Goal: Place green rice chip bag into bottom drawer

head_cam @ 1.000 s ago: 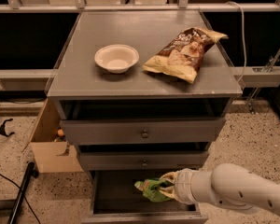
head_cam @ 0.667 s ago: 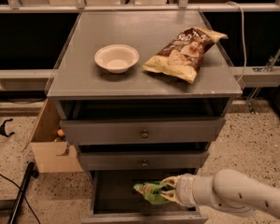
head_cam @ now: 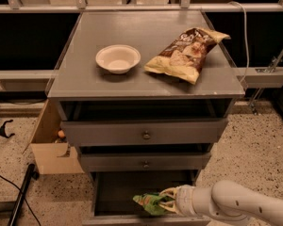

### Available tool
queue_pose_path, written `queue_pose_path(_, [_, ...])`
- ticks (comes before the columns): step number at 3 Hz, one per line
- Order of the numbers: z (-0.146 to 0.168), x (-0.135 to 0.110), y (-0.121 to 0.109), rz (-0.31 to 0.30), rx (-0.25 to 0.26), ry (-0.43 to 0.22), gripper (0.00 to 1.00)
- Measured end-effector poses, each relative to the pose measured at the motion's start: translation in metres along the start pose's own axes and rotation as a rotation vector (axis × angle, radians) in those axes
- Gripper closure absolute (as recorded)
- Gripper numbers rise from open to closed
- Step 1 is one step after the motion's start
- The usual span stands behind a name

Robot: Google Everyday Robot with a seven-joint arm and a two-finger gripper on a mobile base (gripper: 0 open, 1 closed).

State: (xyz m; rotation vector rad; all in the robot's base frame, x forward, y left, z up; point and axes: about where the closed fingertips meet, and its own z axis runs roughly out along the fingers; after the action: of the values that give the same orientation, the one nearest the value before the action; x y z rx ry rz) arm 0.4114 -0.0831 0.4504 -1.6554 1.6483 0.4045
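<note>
The green rice chip bag (head_cam: 150, 203) hangs crumpled inside the open bottom drawer (head_cam: 114, 192), near its front edge. My gripper (head_cam: 166, 201) comes in from the lower right on a white arm and is shut on the bag's right end. The drawer is pulled out below two shallower knobbed drawers, and its dark floor shows to the left of the bag.
A white bowl (head_cam: 118, 58) and a larger brown-and-yellow chip bag (head_cam: 186, 54) lie on the grey cabinet top (head_cam: 85, 79). An open cardboard box (head_cam: 49, 147) stands on the floor to the cabinet's left. A black pole (head_cam: 21, 194) lies at the lower left.
The gripper and the green bag have sunk lower and slightly left, deeper into the bottom drawer. Nothing on the cabinet top moved.
</note>
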Motion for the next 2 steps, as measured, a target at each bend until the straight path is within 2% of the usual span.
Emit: queue_pose_path(2, [0.044, 0.041, -0.006, -0.075, 0.037, -0.02, 1.0])
